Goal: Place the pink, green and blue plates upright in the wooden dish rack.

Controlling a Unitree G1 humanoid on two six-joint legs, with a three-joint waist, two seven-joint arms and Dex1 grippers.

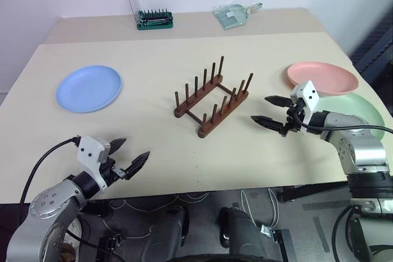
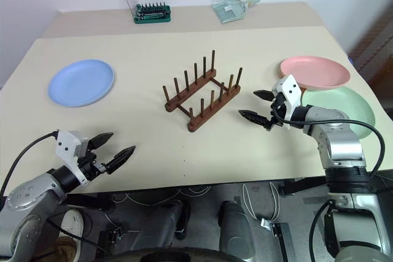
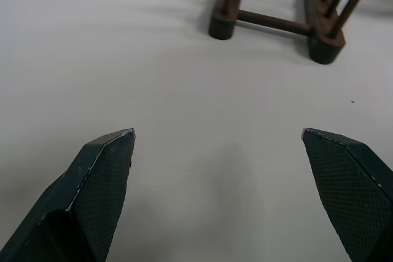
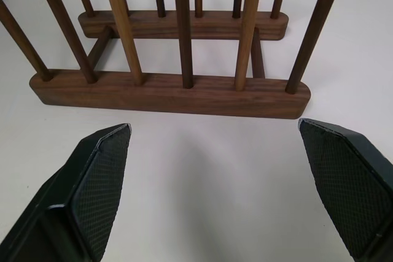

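From the left eye view, the wooden dish rack [image 1: 212,97] stands empty in the middle of the table [image 1: 153,151], none of its pegs holding a plate. The right gripper [image 1: 271,110] hovers just beside the rack's right end, its fingers spread wide and holding nothing. Behind that gripper and to its right lies the pink plate [image 1: 322,77], flat on the table; the green plate [image 1: 362,110] lies flat too, partly tucked under the right arm, its rim just under the pink plate's edge. The left gripper [image 1: 131,154] sits near the table's front edge, jaws wide and empty, with the rack ahead and to its right and the blue plate [image 1: 89,88] well ahead and slightly to its left.

The right eye view shows the same layout. At the far side of the table, well beyond both grippers, stand a green screwdriver bit case [image 2: 152,12] and a clear dustpan [image 2: 233,8].

In the left wrist view the two fingers [image 3: 101,173] stand wide apart over bare table, the near end of the rack ahead of them.

In the right wrist view the open fingers [image 4: 95,176] frame the long side of the rack, close ahead, nothing between them.

As I judge it, the task has not begun: all three plates lie flat, none is gripped, and every one remains to be picked up and slotted upright.
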